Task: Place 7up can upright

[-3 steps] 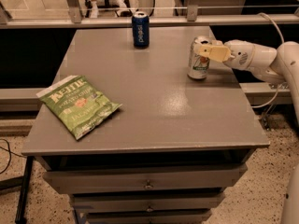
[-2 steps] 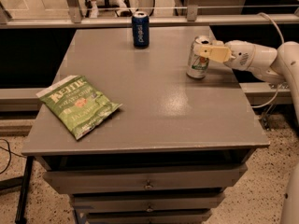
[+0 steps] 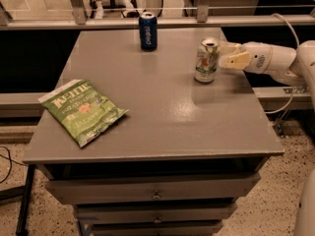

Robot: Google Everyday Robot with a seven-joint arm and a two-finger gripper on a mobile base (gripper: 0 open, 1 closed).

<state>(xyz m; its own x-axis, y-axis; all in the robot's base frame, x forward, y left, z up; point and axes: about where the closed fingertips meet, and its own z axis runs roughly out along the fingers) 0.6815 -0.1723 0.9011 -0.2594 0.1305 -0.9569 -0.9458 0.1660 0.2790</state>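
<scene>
i read this as the tail end of the placing step: the 7up can [image 3: 206, 60] stands upright on the counter [image 3: 162, 117], toward the right rear part of the top, silver top up and base flat on the grey surface as far as i can see. the claw [image 3: 225, 54] sits just beside the can's right side, at about the height of its upper half, reaching in level from the right on the white arm [image 3: 268, 59]. the claw is fully open and has already let go, so i treat the can as no longer held. the dark blue pepsi can [image 3: 147, 31] stands upright near the back edge, well apart to the left, and the green kettle potato chips bag [image 3: 83, 111] lies flat near the front left corner, far from any of this. my judgement is that the can is where it should be and what remains is a clean withdrawal. the next move calls for pulling the claw straight back to the right, away from the can, without dragging sideways or lifting. the risk i watch for is the claw catching the can's wall on the way out and tipping it, since an empty-looking aluminium can will topple at a light nudge.
</scene>
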